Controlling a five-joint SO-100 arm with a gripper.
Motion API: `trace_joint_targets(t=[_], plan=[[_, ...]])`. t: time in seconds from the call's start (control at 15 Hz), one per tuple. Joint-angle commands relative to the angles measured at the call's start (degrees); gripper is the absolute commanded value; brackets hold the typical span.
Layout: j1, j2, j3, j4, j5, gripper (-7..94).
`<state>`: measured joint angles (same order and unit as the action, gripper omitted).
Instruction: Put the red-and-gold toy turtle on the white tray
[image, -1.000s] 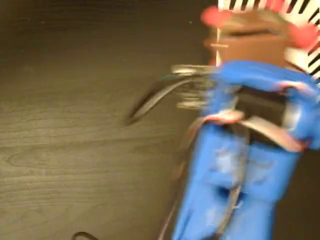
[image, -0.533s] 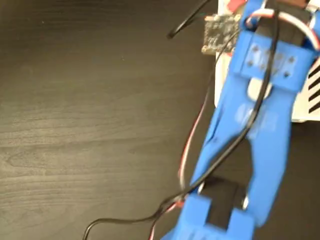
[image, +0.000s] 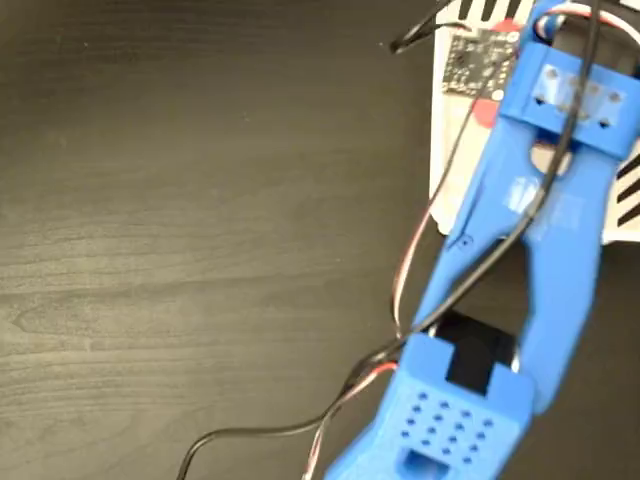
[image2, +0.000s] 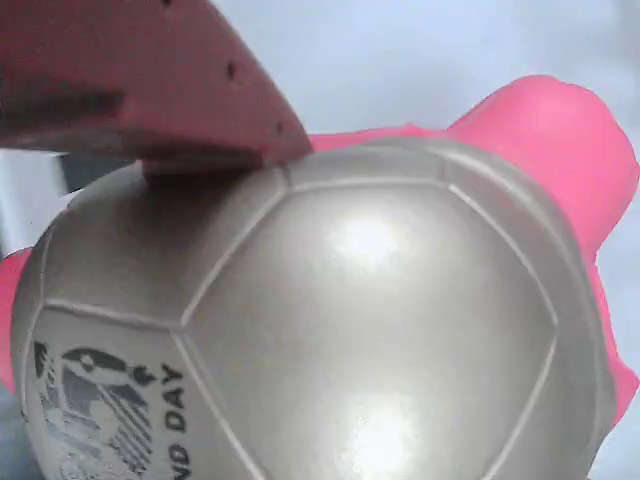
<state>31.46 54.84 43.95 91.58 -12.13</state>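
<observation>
Claw (image2: 200, 165) finger pressed on the turtle's (image2: 330, 310) shiny shell, grip state unclear, blue arm (image: 530, 250) over white tray (image: 445, 150) at worktop's (image: 200, 240) top-right corner

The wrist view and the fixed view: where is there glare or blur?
Wrist view: two bright glare spots on the turtle shell, which fills the frame; the finger at upper left looks soft. Fixed view: mostly sharp, the blue arm slightly soft, covering much of the white tray.

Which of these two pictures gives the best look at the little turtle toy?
The wrist view: the turtle's shiny domed shell, printed sticker and red limbs fill the picture. In the fixed view the blue arm hides nearly all of it; only a red bit peeks out over the white tray.
</observation>
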Motion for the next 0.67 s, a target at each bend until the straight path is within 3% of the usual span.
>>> trace_joint_targets(t=[0.0,0.2,0.6], plan=[[1.5,2.3,-3.3,0.4,-1.0,36],[1.9,2.1,-3.2,0.6,-1.5,46],[2.3,2.4,-1.6,1.2,-2.9,53]])
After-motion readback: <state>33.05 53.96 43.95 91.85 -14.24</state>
